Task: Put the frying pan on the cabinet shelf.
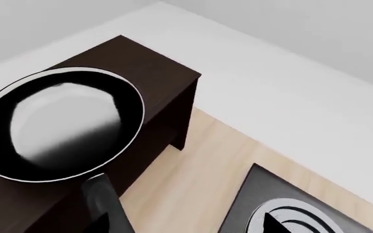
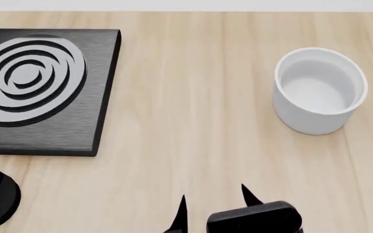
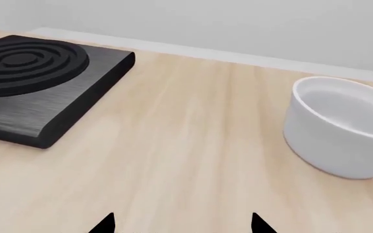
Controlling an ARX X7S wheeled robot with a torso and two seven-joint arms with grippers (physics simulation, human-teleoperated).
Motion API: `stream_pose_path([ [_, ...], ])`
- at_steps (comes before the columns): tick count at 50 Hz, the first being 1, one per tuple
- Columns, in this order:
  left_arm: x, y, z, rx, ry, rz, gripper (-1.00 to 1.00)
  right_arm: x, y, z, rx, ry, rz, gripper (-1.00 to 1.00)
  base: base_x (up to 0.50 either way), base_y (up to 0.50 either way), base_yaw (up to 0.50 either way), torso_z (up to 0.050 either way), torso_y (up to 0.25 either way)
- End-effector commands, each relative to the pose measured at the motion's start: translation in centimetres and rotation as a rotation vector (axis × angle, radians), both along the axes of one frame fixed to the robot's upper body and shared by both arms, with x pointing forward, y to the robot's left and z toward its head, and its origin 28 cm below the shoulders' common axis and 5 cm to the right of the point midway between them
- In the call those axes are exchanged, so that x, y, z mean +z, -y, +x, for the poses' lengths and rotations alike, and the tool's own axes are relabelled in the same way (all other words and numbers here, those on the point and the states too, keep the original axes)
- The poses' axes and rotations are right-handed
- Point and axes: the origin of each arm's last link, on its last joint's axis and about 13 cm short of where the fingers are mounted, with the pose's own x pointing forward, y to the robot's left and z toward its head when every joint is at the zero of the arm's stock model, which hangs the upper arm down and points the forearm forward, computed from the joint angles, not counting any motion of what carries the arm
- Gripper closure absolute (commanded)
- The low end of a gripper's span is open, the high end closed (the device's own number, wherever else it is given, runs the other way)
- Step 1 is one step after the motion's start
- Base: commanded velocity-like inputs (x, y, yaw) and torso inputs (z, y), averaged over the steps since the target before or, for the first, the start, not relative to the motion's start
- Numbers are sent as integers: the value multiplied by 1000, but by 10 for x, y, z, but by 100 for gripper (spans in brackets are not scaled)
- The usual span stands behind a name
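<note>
One small round black frying pan (image 1: 60,124) on dark cabinet shelf (image 1: 161,73): rigid, glossy, slippery; take by short handle (image 1: 102,204). Left gripper spread, empty; right gripper (image 3: 181,224) spread, empty.

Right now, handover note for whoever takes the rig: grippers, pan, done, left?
Left gripper: open, fingertips visible in its wrist view; its wrist camera looks down on the frying pan, and it isn't gripping the handle.
Right gripper: open, empty, hovering over the wooden table between the square black plate and the white cup.
Frying pan: over the dark cabinet top, handle toward the camera; resting, not held.
Done: pan brought to the cabinet.
Left: confirm it is seated, retract the left arm.
</note>
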Motion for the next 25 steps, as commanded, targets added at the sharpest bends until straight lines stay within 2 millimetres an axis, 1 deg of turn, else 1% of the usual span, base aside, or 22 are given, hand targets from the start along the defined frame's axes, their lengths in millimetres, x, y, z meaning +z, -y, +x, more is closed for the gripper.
stream_pose_path([
  [1,7,10,-18,-50,38,109,-100,-1,0,-5,1,-1,7,-100,0,0,0,0,0],
  [4,7,11,-25,-59,53,118,-100,-1,-1,-7,0,-2,7,-100,0,0,0,0,0],
  [7,4,10,-30,-61,56,120,-100,-2,-1,-8,2,-2,7,-100,0,0,0,0,0],
  [8,5,10,-33,-67,92,119,-100,-1,-1,-9,3,-2,7,-100,0,0,0,0,0],
  [11,5,11,-39,-86,126,127,-100,-1,-1,-10,2,-2,8,-100,0,0,0,0,0],
  [13,1,13,-42,-92,122,130,-100,-1,-1,-10,2,-2,8,-100,0,0,0,0,0],
  [18,-4,25,-52,-183,165,177,-100,-1,-1,-10,2,-2,8,-100,0,0,0,0,0],
  [22,-8,36,-57,-241,155,238,-100,-1,-1,-10,2,-2,8,-100,0,0,0,0,0],
  [25,-10,44,-61,-270,163,254,-100,-1,-1,-10,2,-2,8,-100,0,0,0,0,0],
])
